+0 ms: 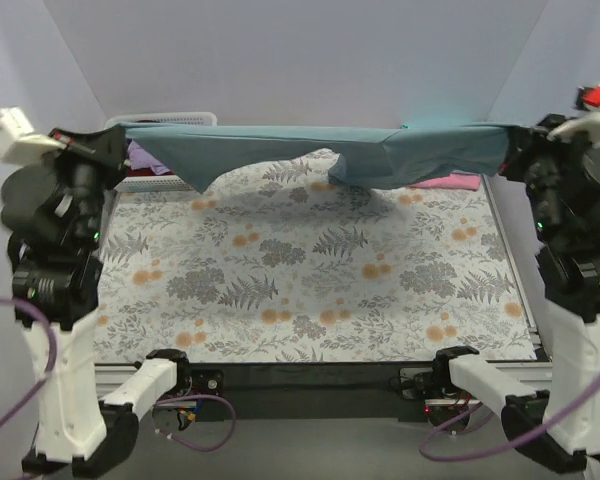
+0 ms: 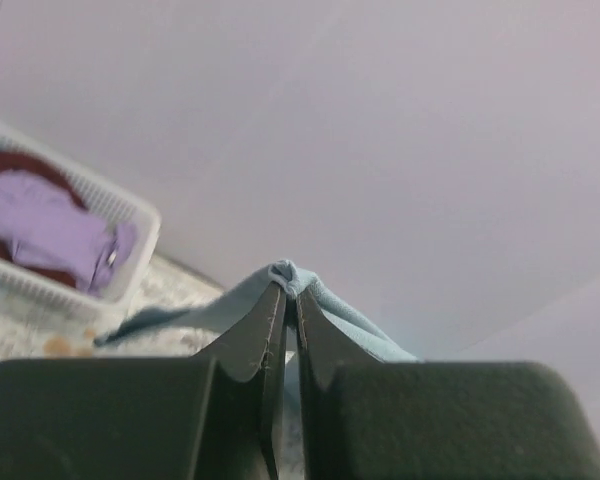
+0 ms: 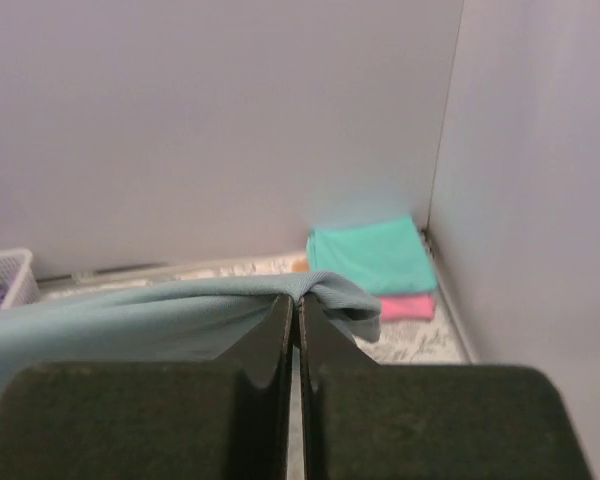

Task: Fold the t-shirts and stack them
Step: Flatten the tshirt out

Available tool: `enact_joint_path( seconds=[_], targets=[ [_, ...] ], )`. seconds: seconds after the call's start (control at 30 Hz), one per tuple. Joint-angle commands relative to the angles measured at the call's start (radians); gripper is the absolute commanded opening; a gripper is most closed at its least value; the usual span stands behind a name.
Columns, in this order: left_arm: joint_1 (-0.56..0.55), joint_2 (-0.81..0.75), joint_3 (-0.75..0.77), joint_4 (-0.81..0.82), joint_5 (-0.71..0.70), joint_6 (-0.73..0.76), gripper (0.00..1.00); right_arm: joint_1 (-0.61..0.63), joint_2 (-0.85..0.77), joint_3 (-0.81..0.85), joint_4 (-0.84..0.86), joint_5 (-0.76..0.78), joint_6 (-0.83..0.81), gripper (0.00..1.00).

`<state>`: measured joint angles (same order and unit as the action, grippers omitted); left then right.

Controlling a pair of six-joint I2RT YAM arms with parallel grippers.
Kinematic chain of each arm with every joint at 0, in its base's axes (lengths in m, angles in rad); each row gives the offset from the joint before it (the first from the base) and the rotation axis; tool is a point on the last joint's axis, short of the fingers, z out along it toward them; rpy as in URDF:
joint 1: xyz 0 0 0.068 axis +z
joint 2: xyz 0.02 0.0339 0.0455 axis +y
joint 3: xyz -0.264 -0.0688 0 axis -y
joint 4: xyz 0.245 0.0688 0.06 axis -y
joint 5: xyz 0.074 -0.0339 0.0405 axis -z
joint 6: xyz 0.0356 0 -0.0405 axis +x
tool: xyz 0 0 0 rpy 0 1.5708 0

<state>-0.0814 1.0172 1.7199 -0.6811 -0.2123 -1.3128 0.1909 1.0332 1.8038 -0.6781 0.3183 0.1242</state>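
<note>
Pale grey walls [image 1: 310, 60] close in a table under a flowered tablecloth [image 1: 310, 290]. From the top view, the slate blue-grey t-shirt [image 1: 280, 150] hangs in the air near the back wall, stretched in a band between my left gripper [image 1: 115, 142] and my right gripper [image 1: 510, 148]. Its lower edge sags unevenly and looks to clear the cloth, with its shadow beneath. A white basket [image 1: 165, 119] sits behind my left side, and a pink t-shirt [image 1: 450, 182] lies at the back right.

In my left wrist view the fingers [image 2: 255, 335] are pressed together on a small bunched corner of the blue-grey cloth. The basket below holds a lilac t-shirt [image 2: 50, 225] over a dark red t-shirt [image 2: 20, 165].

In my right wrist view the fingers [image 3: 265, 335] likewise pinch a gathered fold, and the cloth runs off to the left. In the far corner a folded teal t-shirt [image 3: 370, 255] lies on top of the pink one.

I judge this shirt light, limp and not slippery. It holds no shape, so it droops wherever I do not support it, and a small pinch may creep out under tension. Corners or shoulder seams, where layers double up, seem the surest places to hold, with both pinches level so it lays down flat
</note>
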Motion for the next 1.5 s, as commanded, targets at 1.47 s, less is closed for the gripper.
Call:
enact_joint_path(
  seconds=[1.47],
  targets=[
    [0.032,0.839,-0.462,0.454,-0.021,0.063,0.00,-0.151,0.629,-0.658,0.781,-0.461,-0.058,0.01]
  ],
)
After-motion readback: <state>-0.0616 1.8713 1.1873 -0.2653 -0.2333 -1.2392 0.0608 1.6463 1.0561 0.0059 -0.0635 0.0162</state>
